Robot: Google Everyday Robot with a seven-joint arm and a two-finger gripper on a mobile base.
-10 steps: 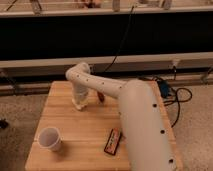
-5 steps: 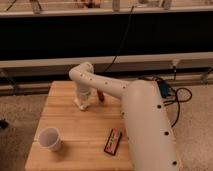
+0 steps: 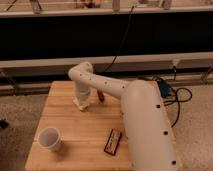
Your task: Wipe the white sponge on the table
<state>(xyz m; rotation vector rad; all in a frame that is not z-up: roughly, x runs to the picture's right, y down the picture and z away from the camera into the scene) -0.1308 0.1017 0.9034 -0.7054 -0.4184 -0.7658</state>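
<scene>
The robot's end effector (image 3: pixel 83 102) presses a small flat off-white sponge (image 3: pixel 82 105) onto the far-left of the square light-wood bench (image 3: pixel 75 135); its grip cannot be told. A loose hold could let the sponge slip mid-wipe.

Speckled floor (image 3: pixel 197 127), dark wall panels (image 3: pixel 60 37), perhaps railings, tangled cables (image 3: pixel 172 95)

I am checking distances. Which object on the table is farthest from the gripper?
The white cup, at the table's front left corner. The gripper is down at the back, on the white sponge; the dark packet lies nearer.
</scene>
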